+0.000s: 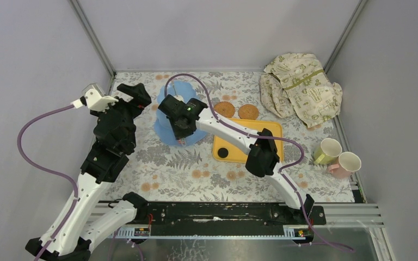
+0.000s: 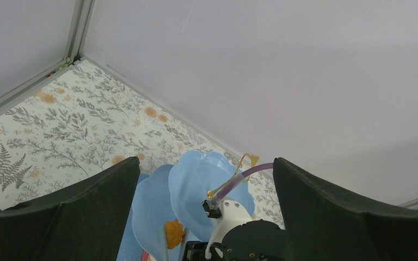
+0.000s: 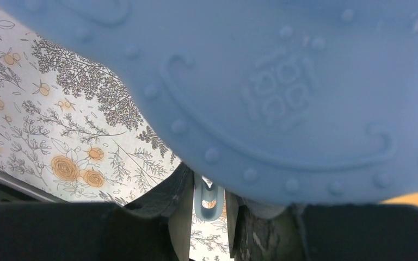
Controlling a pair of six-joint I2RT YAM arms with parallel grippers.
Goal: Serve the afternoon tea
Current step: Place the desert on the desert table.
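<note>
The light-blue three-tier stand (image 1: pixel 166 106) stands at the back left of the table; its tiers (image 2: pixel 196 185) and gold top handle (image 2: pixel 238 173) show in the left wrist view. My right gripper (image 1: pixel 182 129) hangs over the stand, shut on the loop end of pale blue tongs (image 3: pixel 208 200). The tong arms pinch an orange pastry (image 2: pixel 173 234) against a tier. A tier's embossed blue face (image 3: pixel 283 81) fills the right wrist view. My left gripper (image 1: pixel 137 93) is open and empty just left of the stand. Two woven coasters (image 1: pixel 224 109) (image 1: pixel 248 112) and two cups (image 1: pixel 327 150) (image 1: pixel 348 164) are on the right.
A yellow tray (image 1: pixel 261 130) with a small dark round piece (image 1: pixel 223 153) lies under the right forearm. A crumpled cream cloth with green print (image 1: pixel 302 89) fills the back right corner. Grey walls close in on three sides, and the cups stand near the right edge.
</note>
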